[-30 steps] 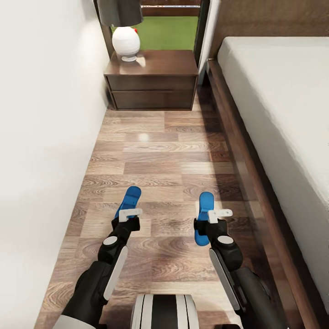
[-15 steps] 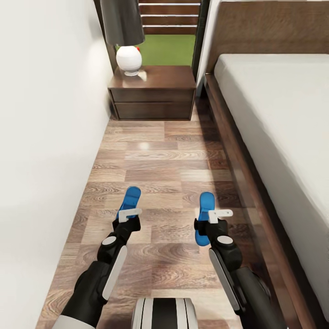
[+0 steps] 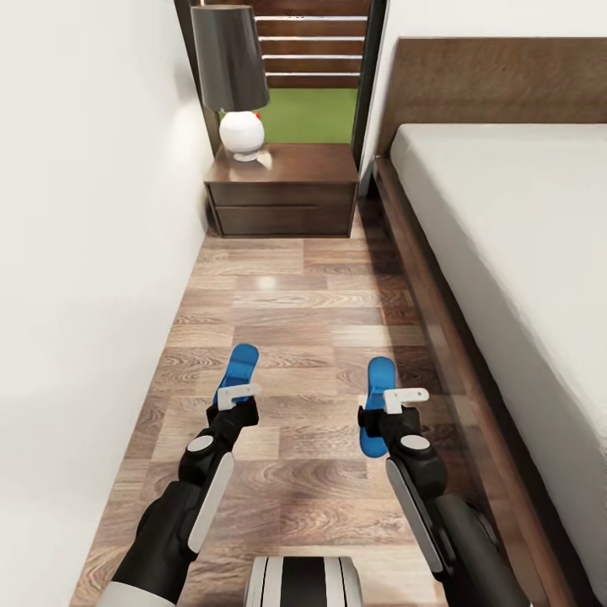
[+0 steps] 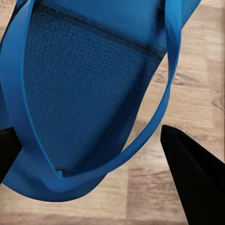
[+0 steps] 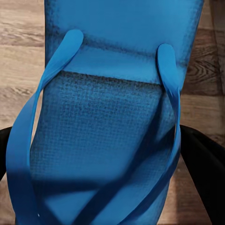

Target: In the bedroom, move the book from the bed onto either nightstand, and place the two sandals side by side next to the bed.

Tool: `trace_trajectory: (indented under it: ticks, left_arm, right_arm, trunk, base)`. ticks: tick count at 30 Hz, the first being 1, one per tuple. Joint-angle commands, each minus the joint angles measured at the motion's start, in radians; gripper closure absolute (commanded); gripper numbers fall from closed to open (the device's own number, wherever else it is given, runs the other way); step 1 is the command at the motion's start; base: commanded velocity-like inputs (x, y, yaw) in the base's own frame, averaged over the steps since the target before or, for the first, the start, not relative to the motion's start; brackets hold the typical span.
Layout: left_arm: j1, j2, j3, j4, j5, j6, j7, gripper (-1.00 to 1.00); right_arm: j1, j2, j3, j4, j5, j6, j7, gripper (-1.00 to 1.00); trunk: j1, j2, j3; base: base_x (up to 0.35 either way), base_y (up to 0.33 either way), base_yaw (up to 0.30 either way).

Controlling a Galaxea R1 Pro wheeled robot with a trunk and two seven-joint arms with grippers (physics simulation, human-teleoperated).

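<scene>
Since the earlier frames the whole head view has shifted, so the camera has moved: the glossy dark-brown wooden nightstand (image 3: 282,187) with its black-shaded, white-based lamp (image 3: 237,84) now sits lower in the picture, with more of the headboard showing, while both arms keep their pose.

Each arm carries one bright blue flat sandal. The left gripper (image 3: 237,396) is clamped on the left sandal (image 3: 238,366), at about 7 o'clock from the nightstand. The right gripper (image 3: 403,398) is clenched on the right sandal (image 3: 377,403), at about 5 o'clock from it, close to the side of the large low bed (image 3: 514,253) with its dark wooden frame. The two sandals are well apart over the light brown wood-plank floor (image 3: 295,287).

In the wrist views the left sandal (image 4: 89,89) and the right sandal (image 5: 112,108) show a textured foam-like sole and a thin looping strap, with dark fingers at either edge. They are probably light, slightly bendy and not fragile. Gripping across the sole's edges, as here, looks surer than taking the floppy strap, which would let the sandal swing.
</scene>
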Motion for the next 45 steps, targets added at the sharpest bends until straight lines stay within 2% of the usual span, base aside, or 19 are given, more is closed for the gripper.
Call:
trace_trajectory:
  ticks: [1,7,11,12,45]
  left_arm:
    - [0.0,0.0,-0.002,-0.001,0.01,0.003,0.009,1.0]
    - [0.0,0.0,-0.002,-0.001,0.011,0.003,0.009,1.0]
    - [0.0,0.0,-0.004,-0.003,0.047,0.009,0.01,1.0]
    - [0.0,0.001,-0.001,-0.057,0.081,0.058,0.012,1.0]
    - [0.0,0.0,-0.008,-0.069,0.085,0.068,0.012,1.0]
  right_arm:
    - [-0.001,0.001,0.003,0.0,-0.007,0.003,-0.01,1.0]
    - [-0.001,-0.001,0.003,-0.003,-0.003,0.005,-0.011,1.0]
    - [-0.001,-0.001,0.003,-0.003,0.0,0.006,-0.013,1.0]
    - [-0.001,-0.001,0.003,-0.003,0.0,0.006,-0.013,1.0]
    - [0.0,-0.001,0.004,-0.003,0.002,0.007,-0.014,1.0]
  trunk:
    - [-0.004,0.007,0.003]
    - [-0.027,0.049,0.021]
    - [-0.042,0.077,0.034]
    - [-0.046,0.084,0.037]
    - [-0.173,0.315,0.14]
  base:
    - [0.0,0.0,0.0]
    - [0.0,0.0,0.0]
    - [0.0,0.0,0.0]
    - [-0.106,0.0,0.0]
    - [-0.331,0.0,0.0]
